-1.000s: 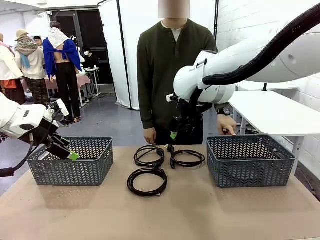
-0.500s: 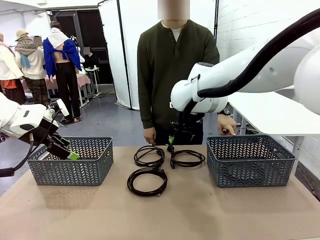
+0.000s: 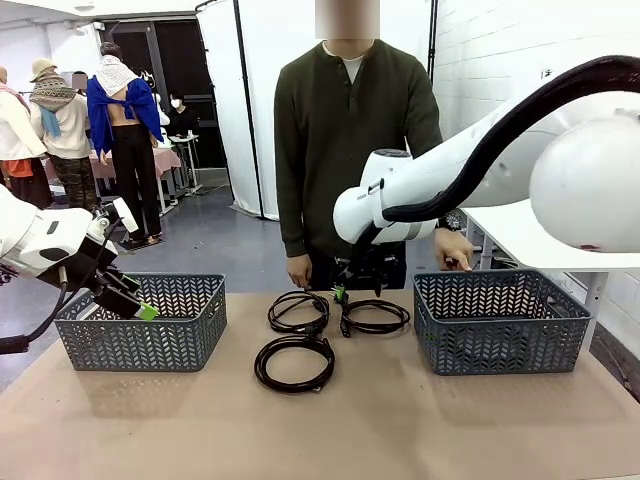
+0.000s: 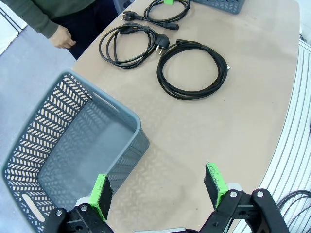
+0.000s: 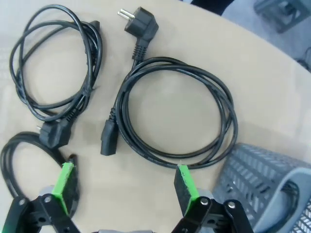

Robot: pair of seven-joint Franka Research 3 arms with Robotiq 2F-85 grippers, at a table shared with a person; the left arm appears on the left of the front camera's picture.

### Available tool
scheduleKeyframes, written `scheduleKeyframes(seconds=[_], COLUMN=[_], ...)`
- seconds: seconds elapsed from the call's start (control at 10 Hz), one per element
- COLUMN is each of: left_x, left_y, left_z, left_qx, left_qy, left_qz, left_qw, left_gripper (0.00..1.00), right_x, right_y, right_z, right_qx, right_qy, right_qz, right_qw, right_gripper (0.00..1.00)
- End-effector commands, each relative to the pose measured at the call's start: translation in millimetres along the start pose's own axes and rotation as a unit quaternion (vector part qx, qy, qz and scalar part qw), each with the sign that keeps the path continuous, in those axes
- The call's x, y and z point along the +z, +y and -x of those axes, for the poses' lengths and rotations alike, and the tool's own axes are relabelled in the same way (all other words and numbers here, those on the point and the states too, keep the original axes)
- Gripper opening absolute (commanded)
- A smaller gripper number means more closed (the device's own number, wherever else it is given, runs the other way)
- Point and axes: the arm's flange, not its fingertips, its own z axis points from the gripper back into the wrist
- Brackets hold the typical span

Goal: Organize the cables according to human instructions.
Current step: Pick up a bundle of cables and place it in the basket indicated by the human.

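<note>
My right claw hangs open above the far right cable, a thin black cord coiled in a round loop, with an angled black plug at one end and a slim socket end at the other. My pads do not touch it. Just beside it, toward my left, lies the far left cable, a looser coil with its turns spread apart and a black plug of its own. The near cable is a tighter coil, closer to my side and touching the far left cable's plug. All three lie in the middle of the table, between two baskets. My left claw is open too, holding nothing, and hovers by the near corner of the left basket, grey plastic with herringbone slots in its walls and a bare floor. The right basket is the same kind; I cannot make out what is inside it. A person in a dark green shirt stands at the far side, one hand pointing down at the right basket's far rim, the other hand hanging by the table edge. The table is plain tan. Behind are a white curtain, a white brick wall and a white side table.
</note>
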Motion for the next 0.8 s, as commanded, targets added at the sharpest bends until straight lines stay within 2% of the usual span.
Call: scheduleKeyframes(seconds=[0.0,0.2,0.3,0.7], left_x=[-1.2,-1.2,-1.2,-1.2], left_y=[2.8,2.8,2.8,2.8], left_z=[1.7,1.7,1.7,1.7], left_qx=[0.003,0.003,0.003,0.003], left_qy=[-0.003,-0.003,-0.003,-0.003], left_qz=[0.002,0.002,0.002,0.002], left_qw=[1.0,1.0,1.0,1.0], left_gripper=[1.0,1.0,1.0,1.0], right_x=[-6.9,-14.7,-10.4,-10.4], right_y=[8.7,9.9,5.2,5.2], right_z=[-20.9,-23.6,-10.2,-10.2], right_qx=[-0.013,-0.016,-0.003,-0.003], right_qy=[0.02,0.032,0.018,0.018], right_qz=[0.012,0.013,-0.001,-0.001], right_qw=[1.0,0.999,1.0,1.0], right_gripper=[1.0,1.0,1.0,1.0])
